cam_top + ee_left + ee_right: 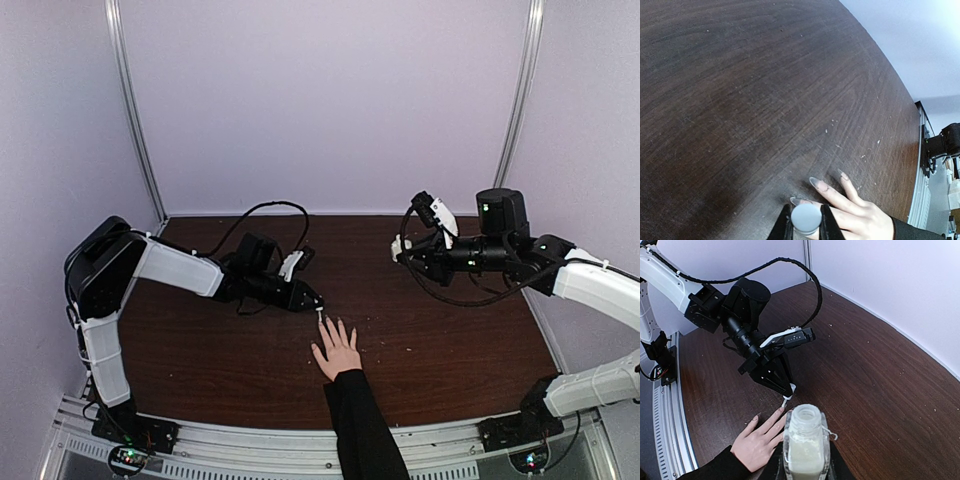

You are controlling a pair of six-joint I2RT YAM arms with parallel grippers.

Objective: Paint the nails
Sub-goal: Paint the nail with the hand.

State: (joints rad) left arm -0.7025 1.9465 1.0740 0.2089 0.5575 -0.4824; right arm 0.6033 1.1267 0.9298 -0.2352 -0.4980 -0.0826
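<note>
View of the polish stroke, as I steer it from afar. The left end effector (314,302) is clamped on the brush cap (806,218), bristles pointing down at a fingertip of the hand (338,352). That hand lies flat with fingers spread near the middle of the surface's near edge, its sleeve (362,430) crossing the rail (250,440). The nails (816,183) point towards the far edge; whether the bristles touch one I cannot tell. The right end effector (405,252) grips the uncapped bottle (804,442) upright, raised towards the right edge, well apart from the hand. To do this step well, I judge that I should lower the brush lightly onto the nail and draw it from base to tip. I would stay off the skin and hold the bottle level so nothing spills. The surface (220,350) is dark wood grain, scattered with pale specks. Plain lilac walls (330,100) enclose it on three sides.
</note>
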